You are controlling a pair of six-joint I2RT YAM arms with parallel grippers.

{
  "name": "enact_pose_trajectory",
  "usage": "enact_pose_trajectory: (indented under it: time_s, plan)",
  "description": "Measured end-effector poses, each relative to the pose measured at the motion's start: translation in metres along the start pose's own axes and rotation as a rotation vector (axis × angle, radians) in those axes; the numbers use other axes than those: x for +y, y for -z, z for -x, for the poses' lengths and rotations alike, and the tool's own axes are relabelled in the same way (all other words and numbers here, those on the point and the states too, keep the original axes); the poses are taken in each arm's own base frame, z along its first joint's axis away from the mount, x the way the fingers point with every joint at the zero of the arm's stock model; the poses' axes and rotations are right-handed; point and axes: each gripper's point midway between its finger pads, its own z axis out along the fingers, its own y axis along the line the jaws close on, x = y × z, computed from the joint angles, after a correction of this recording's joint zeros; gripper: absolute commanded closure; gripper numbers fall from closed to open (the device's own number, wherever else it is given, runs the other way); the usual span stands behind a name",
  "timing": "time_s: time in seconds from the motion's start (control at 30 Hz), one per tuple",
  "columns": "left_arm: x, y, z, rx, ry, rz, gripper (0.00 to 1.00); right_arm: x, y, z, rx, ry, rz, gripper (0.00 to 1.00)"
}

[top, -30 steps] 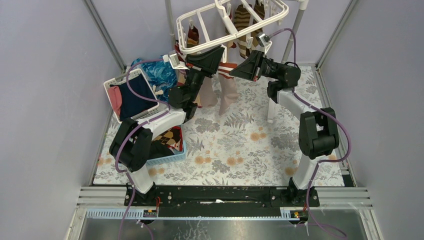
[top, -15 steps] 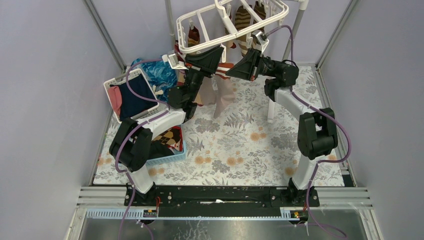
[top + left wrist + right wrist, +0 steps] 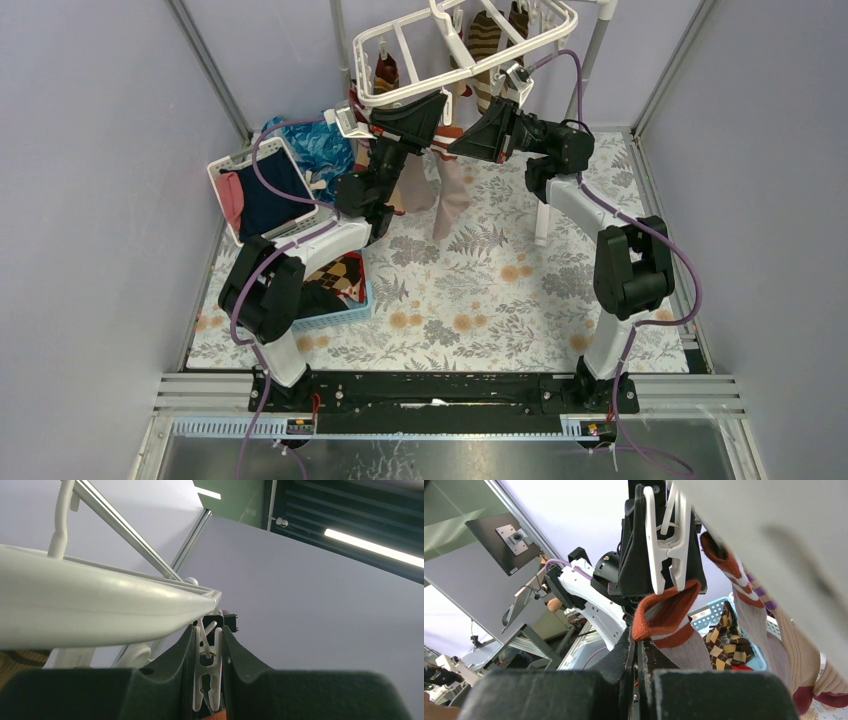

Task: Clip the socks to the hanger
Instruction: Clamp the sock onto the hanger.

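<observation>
Two close details lost on the overhead camera. From the left wrist: left tool [image 3: 208,640] narrowed partway, both fingers squeezing a white clip [image 3: 207,680] dangling under the hanger [image 3: 90,605] rail. From the right wrist: same clip with open jaws right at the rust-red cuff of a grey-tan sock [image 3: 689,645], right tool [image 3: 637,650] closed tight on the fabric just below that cuff. From overhead alone: sock hanging limp above the floral counter [image 3: 480,290], brown striped socks [image 3: 487,35] already clipped farther back on the white frame. Both arms raised, elbows bent, wrists angled inward, tools nearly tip to tip beneath the frame's near edge.
</observation>
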Motion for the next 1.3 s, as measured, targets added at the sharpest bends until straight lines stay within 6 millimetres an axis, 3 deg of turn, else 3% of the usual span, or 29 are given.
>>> enact_pose_trajectory:
  time_s: [0.33, 0.6, 0.93, 1.1, 1.3]
  plan:
    - [-0.002, 0.0, 0.002, -0.002, 0.011, -0.011, 0.94, 0.005, -0.003, 0.008, -0.001, 0.022, 0.012, 1.0]
    - [-0.004, 0.0, 0.004, -0.006, 0.025, -0.02, 0.94, -0.009, -0.004, 0.01, -0.003, -0.002, 0.013, 1.0]
    - [-0.004, 0.0, 0.005, -0.005, 0.036, -0.022, 0.94, -0.011, -0.004, 0.008, 0.008, 0.009, 0.013, 1.0]
    - [-0.004, 0.0, 0.005, -0.005, 0.041, -0.022, 0.94, -0.009, 0.0, -0.003, 0.052, 0.046, 0.012, 1.0]
    - [-0.004, 0.0, 0.005, -0.005, 0.042, -0.022, 0.94, 0.013, 0.01, -0.028, 0.143, 0.16, 0.021, 1.0]
